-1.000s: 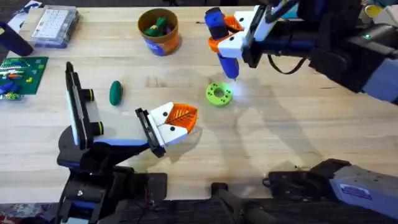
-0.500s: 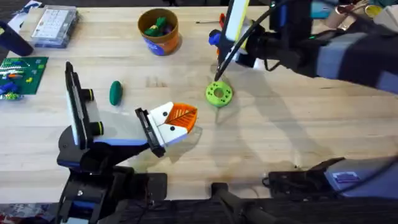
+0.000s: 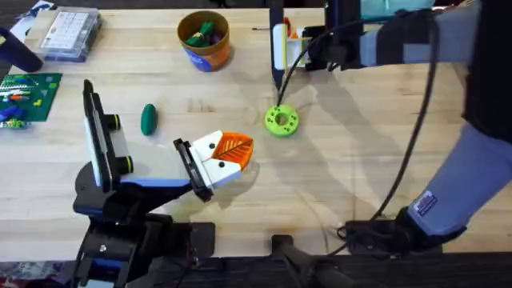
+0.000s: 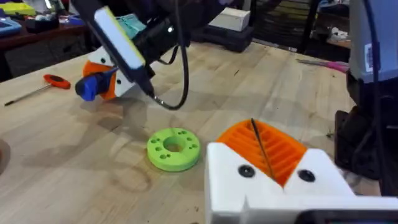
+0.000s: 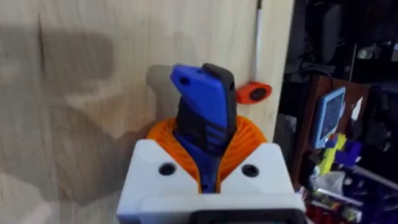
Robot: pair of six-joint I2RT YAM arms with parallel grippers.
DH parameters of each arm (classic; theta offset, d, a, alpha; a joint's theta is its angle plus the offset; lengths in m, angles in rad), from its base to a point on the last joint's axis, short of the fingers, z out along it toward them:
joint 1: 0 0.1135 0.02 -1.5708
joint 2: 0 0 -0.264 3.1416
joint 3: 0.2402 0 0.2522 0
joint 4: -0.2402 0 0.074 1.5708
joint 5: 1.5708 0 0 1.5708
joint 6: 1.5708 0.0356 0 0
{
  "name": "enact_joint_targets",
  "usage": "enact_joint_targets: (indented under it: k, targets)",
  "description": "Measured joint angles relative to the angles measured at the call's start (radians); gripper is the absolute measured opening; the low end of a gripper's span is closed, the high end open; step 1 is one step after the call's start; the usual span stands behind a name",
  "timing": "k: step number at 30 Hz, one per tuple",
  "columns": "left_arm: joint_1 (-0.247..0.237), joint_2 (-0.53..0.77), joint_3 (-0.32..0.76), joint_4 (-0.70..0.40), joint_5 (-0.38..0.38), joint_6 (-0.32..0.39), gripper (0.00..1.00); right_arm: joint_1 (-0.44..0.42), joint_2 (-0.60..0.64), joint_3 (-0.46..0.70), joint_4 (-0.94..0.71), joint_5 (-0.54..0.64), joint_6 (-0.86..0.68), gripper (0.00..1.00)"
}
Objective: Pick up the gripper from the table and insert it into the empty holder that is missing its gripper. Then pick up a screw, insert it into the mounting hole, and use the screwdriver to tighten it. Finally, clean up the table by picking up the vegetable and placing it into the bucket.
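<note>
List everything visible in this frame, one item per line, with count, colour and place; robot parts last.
Green disc: one, lime, table centre, mounting hole in its middle.
Screwdriver: one, blue, in the right gripper, beyond the disc.
Vegetable: one, dark green, lying left of the disc.
Bucket: one, orange-tan with blue band, far side, toys inside.
Red-handled tool: one, far side of the table.
Parts box: one, clear, far left corner.
Green board: one, left edge.
Table: one, light wood.
Left gripper: white and orange, shut, empty, near the disc.
Right gripper: white and orange, holding the screwdriver.

White fingers (image 4: 273, 180) carry orange ribbed pads (image 4: 273, 146), two dark screws, and black arm cables (image 3: 412, 136).
</note>
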Motion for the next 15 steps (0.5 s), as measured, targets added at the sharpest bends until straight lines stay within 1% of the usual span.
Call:
enact_joint_targets:
  k: [4,8,14,15]
  targets:
    - [0.000,0.000,0.000,0.000,-0.001,0.000,0.013,0.004,0.027,0.019,-0.006,0.012,-0.079,0.100]
    - [0.000,0.000,0.000,0.000,-0.001,0.000,0.013,0.011,0.028,0.036,-0.042,0.025,-0.110,0.100]
    - [0.000,0.000,0.000,0.000,-0.004,0.000,0.013,0.016,0.028,0.038,-0.049,0.036,-0.152,0.093]
    - [0.000,0.000,0.000,0.000,-0.005,0.000,0.013,0.016,0.028,0.038,-0.050,0.037,-0.155,0.115]
